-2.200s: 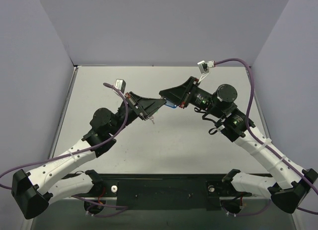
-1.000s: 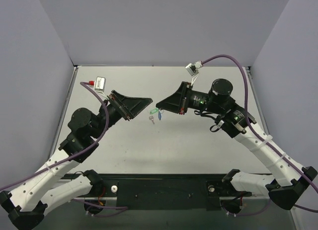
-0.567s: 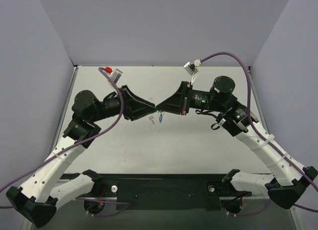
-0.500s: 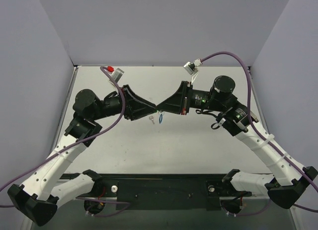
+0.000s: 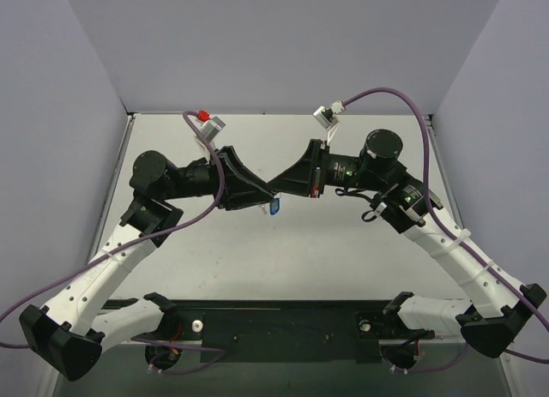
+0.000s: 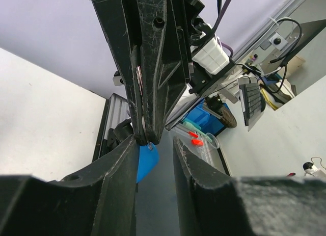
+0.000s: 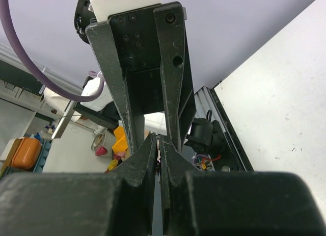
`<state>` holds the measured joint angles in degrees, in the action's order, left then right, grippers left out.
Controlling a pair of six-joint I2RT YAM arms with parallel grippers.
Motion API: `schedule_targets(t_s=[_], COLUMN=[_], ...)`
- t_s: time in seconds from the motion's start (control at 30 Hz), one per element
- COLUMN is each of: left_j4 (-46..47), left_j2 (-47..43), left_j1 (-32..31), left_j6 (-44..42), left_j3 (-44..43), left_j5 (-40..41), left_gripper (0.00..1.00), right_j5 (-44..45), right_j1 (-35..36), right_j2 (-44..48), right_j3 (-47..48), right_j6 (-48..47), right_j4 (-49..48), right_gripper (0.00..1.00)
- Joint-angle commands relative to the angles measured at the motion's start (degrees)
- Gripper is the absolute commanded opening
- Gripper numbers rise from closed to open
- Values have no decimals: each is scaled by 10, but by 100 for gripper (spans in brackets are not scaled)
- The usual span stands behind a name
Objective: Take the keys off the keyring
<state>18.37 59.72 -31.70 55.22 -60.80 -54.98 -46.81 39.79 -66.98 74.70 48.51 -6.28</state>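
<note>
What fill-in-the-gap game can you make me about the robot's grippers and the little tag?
1. The little key tag is coloured ____.
2. Open or shut? The right gripper is ____.
3. Open or shut? The left gripper is ____, with a gap showing in the middle.
4. The long looping cable is coloured ____.
Missing words: blue, shut, open, purple.
</note>
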Motion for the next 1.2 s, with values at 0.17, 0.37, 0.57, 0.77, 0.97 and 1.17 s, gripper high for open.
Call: schedule_targets(t_s=[0.17, 0.37, 0.57, 0.77, 0.97, 1.17], left_j4=[31, 22, -18, 1, -22, -27], left_j2=[14, 14, 11, 18, 20, 19], left_j1=[-36, -43, -42, -42, -42, -42], left_j6=[-11, -12, -3, 35, 27, 26], left_j3=[-44, -47, -34, -34, -44, -43], left_j5=[-16, 31, 122, 135, 138, 136], left_gripper=[30, 0, 0, 0, 0, 0], right_j5=[7, 12, 26, 27, 26, 27], right_j1=[-1, -1, -1, -3, -6, -10], right_j2=[-7, -3, 2, 2, 5, 8], right_j3=[19, 7, 5, 9, 11, 12], right_j6=[11, 11, -5, -11, -13, -11], right_j4=[-50, -51, -24, -5, -2, 0], right_gripper=[0, 0, 0, 20, 26, 26])
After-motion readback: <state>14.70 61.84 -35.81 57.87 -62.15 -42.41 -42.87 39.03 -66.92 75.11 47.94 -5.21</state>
